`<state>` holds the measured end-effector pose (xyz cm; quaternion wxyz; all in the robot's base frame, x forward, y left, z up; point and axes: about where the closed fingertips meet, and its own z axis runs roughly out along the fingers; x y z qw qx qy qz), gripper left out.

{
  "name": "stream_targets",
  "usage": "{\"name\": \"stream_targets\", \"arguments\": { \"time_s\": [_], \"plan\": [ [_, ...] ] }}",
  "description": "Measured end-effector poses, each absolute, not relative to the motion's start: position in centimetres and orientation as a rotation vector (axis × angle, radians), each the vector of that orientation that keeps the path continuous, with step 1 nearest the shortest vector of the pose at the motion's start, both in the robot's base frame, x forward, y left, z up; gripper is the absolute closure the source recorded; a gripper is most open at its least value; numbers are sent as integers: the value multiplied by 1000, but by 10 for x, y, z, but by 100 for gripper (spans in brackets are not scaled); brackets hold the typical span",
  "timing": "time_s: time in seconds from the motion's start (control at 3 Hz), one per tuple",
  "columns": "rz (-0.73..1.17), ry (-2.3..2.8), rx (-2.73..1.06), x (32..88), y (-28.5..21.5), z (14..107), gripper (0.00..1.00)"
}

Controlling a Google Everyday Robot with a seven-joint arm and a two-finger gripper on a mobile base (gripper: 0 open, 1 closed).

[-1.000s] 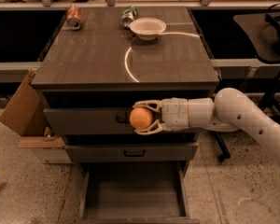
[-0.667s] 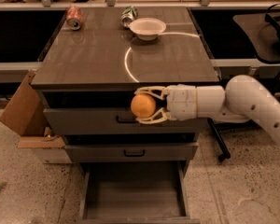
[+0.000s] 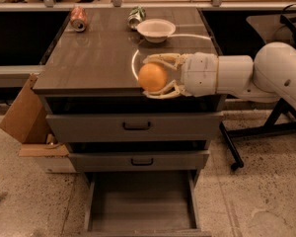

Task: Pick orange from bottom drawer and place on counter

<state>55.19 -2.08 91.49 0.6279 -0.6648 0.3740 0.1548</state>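
Orange up at the front edge of the counter, clamped between the two fingers of the gripper, arm reaching in from the right. Below, bottom drawer pulled open. Farther back, white bowl and tipped red can.

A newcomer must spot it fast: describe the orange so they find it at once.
Find the grey-brown counter, the bottom drawer beneath it pulled open. Above the counter's front edge, right of centre, the robot's pincer is shut on the orange. It is the only round orange ball; the bowl behind is white, the can red.
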Motion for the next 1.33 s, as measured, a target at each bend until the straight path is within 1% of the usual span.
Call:
{"name": "stream_targets", "arguments": {
  "time_s": [0.33, 1.33],
  "plan": [
    [355, 857, -1524, 552, -21, 915, 100],
    [399, 1073, -1421, 652, -11, 916, 100]
  ]
}}
